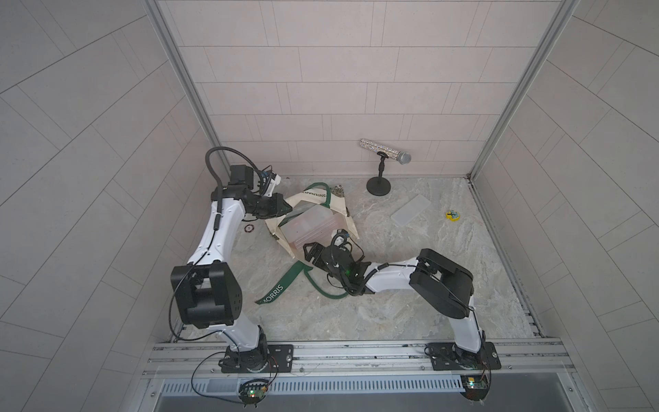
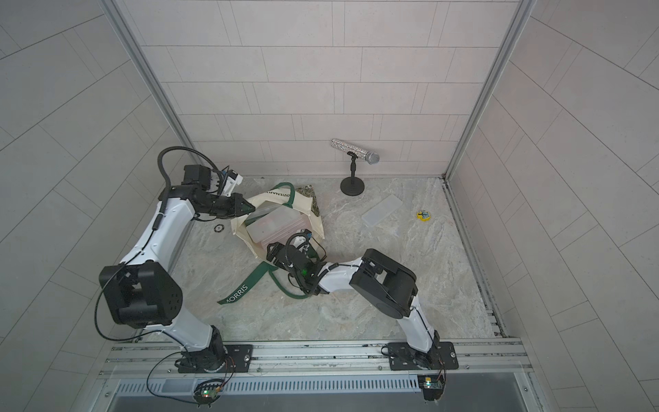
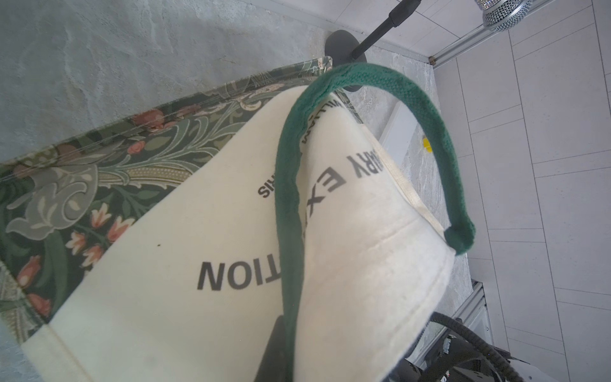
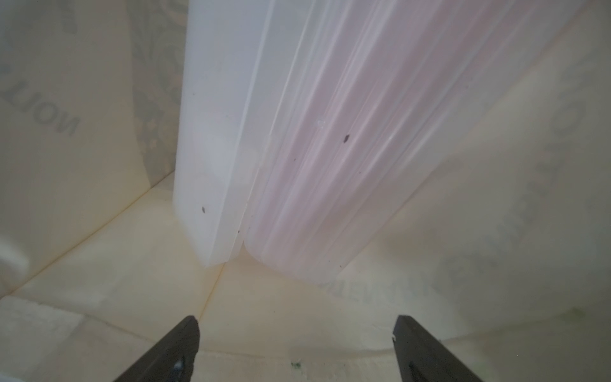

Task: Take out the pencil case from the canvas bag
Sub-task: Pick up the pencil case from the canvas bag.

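Note:
The canvas bag [image 1: 306, 199] [image 2: 271, 199] lies on its side, its mouth held open toward my right arm. Inside it sits the pencil case [image 1: 310, 224] [image 2: 276, 224], a translucent white and pink plastic box. My left gripper [image 1: 281, 210] [image 2: 248, 208] is shut on the bag's upper rim. In the left wrist view its dark finger [image 3: 276, 350] presses the cream cloth [image 3: 198, 231] beside the green handle [image 3: 413, 96]. My right gripper [image 1: 308, 249] [image 4: 296, 325] stands open at the mouth, holding nothing. It is just short of the pencil case [image 4: 297, 132].
A glittery microphone [image 1: 385, 151] on a black stand [image 1: 378, 185] is at the back. A flat translucent lid [image 1: 410, 209] and a small yellow object [image 1: 453, 216] lie at the right. A small ring [image 1: 248, 228] lies left of the bag. The "MORRIS" strap [image 1: 274, 290] trails forward.

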Controlling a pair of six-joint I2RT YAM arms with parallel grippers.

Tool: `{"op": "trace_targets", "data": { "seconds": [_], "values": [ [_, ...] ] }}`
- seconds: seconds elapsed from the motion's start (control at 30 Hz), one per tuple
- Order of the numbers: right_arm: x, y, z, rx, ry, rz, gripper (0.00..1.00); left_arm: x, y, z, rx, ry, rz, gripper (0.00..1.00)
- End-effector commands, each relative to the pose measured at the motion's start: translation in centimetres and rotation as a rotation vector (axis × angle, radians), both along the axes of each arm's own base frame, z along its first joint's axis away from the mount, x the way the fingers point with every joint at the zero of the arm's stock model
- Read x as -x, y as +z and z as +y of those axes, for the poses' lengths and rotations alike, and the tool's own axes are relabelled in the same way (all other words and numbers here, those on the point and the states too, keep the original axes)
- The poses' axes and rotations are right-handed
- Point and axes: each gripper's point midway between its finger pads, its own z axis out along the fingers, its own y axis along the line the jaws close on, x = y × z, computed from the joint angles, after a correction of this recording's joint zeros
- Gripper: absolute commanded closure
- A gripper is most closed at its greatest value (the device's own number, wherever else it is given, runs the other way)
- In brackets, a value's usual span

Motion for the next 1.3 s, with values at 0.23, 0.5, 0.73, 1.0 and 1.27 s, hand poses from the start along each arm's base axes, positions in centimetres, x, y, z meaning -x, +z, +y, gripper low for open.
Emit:
{"op": "trace_targets", "data": {
  "seconds": [0.23,0.5,0.73,1.0,1.27],
  "values": [
    [-3.1,-2.5,-0.7,-0.012,-0.123,0.089,0.07,1.8,2.0,-1.7,0.062,-0.063,-0.042,1.00],
    [-4.6,-2.2,-0.4,-0.030,-0.138,0.098,0.07,2.7,2.0,-2.6,0.081,-0.106,-0.041,1.00],
    [-5.2,-4.1,-0.6,-0.017,-0.150,0.187,0.06,3.3,2.3,-3.3,0.101,-0.140,-0.042,1.00],
    [-6.1,-6.2,-0.6,-0.024,-0.156,0.241,0.04,4.0,2.8,-4.1,0.129,-0.181,-0.049,1.00],
    [-6.8,-6.3,-1.0,-0.045,-0.187,0.212,0.03,4.3,2.8,-4.2,0.126,-0.186,-0.050,1.00]
  ]
}}
